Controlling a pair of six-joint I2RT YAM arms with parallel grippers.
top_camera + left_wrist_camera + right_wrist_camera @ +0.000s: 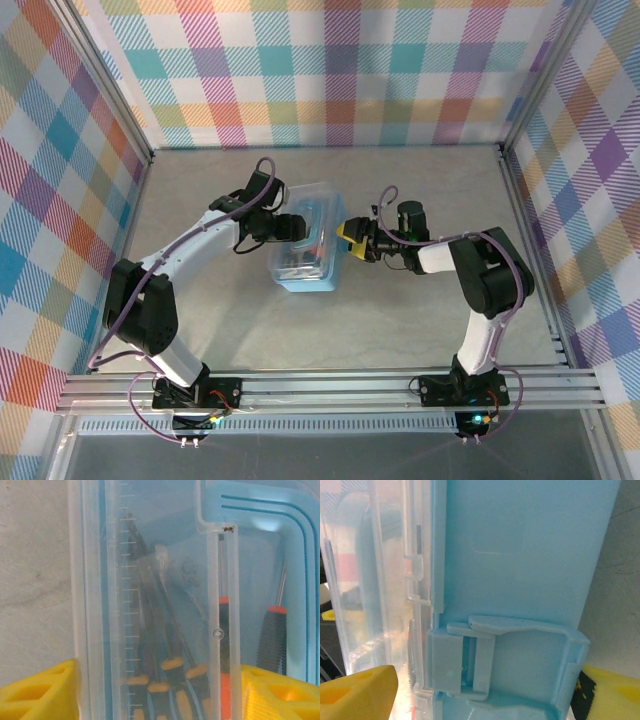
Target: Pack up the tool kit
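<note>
The light-blue box (305, 255) sits mid-table (400, 330), its clear lid (150, 555) over the screwdrivers (172, 666). We see the left gripper (292, 228) and right gripper (350, 238) straddling it from opposite sides, yellow fingers apart. We cannot tell whether the left one squeezes it; the right one does not.

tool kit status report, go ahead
Left gripper at box left side, can't tell whether it squeezes. Right gripper open at latch side. Screwdrivers inside, clear lid over them. No obstruction seen.
</note>
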